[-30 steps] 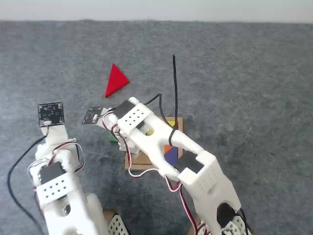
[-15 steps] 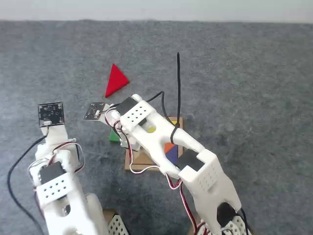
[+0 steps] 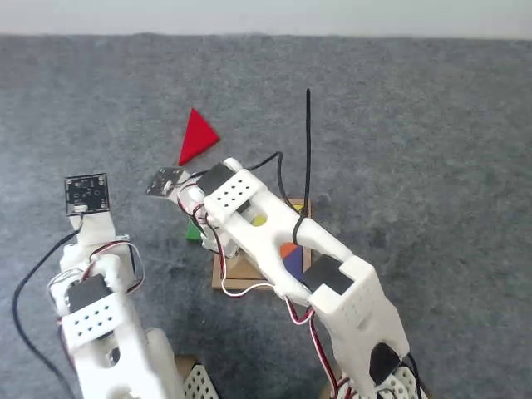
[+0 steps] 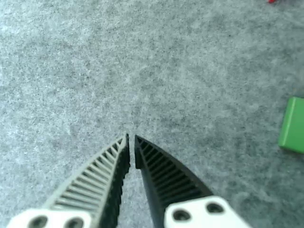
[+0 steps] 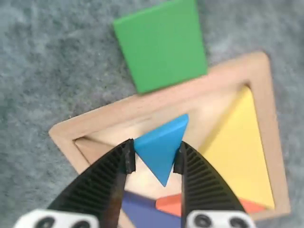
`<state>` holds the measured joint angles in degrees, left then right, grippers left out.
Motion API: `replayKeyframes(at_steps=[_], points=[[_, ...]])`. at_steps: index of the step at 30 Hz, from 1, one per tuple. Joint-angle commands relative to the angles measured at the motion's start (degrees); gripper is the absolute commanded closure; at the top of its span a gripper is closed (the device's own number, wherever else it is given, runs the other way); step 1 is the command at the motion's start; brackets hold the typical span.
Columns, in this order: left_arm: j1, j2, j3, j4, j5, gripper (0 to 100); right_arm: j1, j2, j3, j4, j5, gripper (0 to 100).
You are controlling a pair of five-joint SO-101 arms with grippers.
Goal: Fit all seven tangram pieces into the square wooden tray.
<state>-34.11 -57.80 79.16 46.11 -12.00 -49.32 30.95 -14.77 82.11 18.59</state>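
In the right wrist view my right gripper [image 5: 154,156] is shut on a light blue triangle [image 5: 161,145], held over the open corner of the square wooden tray [image 5: 156,102]. A yellow triangle [image 5: 242,152], an orange piece [image 5: 167,203] and a dark blue piece [image 5: 137,210] lie in the tray. A green square [image 5: 161,45] rests on the carpet just outside the tray's rim. A red triangle [image 3: 198,137] lies farther back on the carpet. My left gripper [image 4: 131,140] is shut with nothing in it, over bare carpet, with the green square [image 4: 293,124] off to one side.
Grey carpet covers the table. The right arm [image 3: 274,241] stretches over the tray [image 3: 223,281] and hides most of it from above. The left arm [image 3: 91,307] stands at the near left. A black cable [image 3: 308,150] rises behind the tray.
The right arm's gripper has closed on the light blue triangle. The left arm has kept still.
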Motion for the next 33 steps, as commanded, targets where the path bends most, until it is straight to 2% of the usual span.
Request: replayKeyframes(at_steps=[1, 13, 18, 22, 29, 33], points=[[-0.1, -1.4, -2.9, -1.0, 0.2, 98, 2.7, -6.4, -1.0, 1.6, -7.1, 89.8], [-0.1, -1.4, -2.9, -1.0, 0.2, 98, 17.8, -11.1, -0.7, 9.5, -36.7, 89.8], [-0.1, -1.4, -2.9, -1.0, 0.2, 98, 19.4, -10.2, 0.5, 9.2, -47.3, 89.7], [-0.1, -1.4, -2.9, -1.0, 0.1, 98, 18.4, -7.2, 0.3, 9.2, -49.9, 89.7], [-0.1, -1.4, -2.9, -1.0, 0.1, 98, 14.0, -3.3, 0.3, 9.4, -49.8, 89.4], [-0.1, -1.4, -2.9, -1.0, 0.1, 98, 13.8, -2.9, 0.3, 9.4, -49.8, 89.2]])
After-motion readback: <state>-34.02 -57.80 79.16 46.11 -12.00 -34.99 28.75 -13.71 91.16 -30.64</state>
